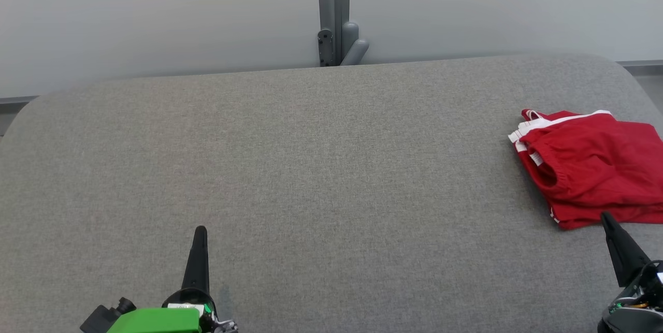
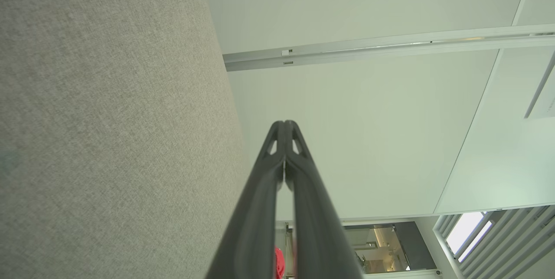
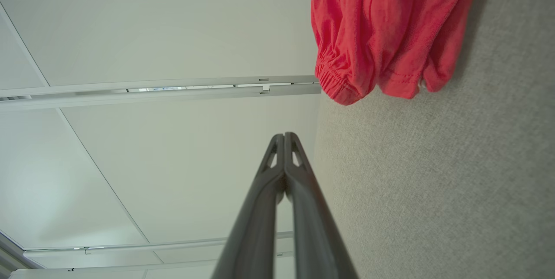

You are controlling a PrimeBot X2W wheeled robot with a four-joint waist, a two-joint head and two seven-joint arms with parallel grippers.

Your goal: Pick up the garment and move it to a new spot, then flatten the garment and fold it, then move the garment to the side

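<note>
Closest to the lens in the head view, the left gripper (image 1: pixel 200 231) is seen at the lower left and the right gripper (image 1: pixel 606 217) at the lower right, each with its two dark fingers pressed together and nothing held. One red garment (image 1: pixel 595 167) with white trim is noted at the far right of the grey table (image 1: pixel 311 167), stacked in layers and partly cut off by the picture's edge; the right gripper's tip is just beside its near hem. One grey post (image 1: pixel 334 12) is noted behind the table. From the left wrist view, that pincer is confirmed fully closed and empty, held over bare grey cloth, with a sliver of red glimpsed low between its fingers. From the right wrist view, that pincer is likewise confirmed closed and empty, and a gap of bare table is seen between its tip and the garment's gathered waistband. Progress is judged as late: the garment appears folded and set to the side, so little or nothing is thought to be left, though the neatness of the fold cannot be fully checked. Counted: one garment, two grippers, one table.
</note>
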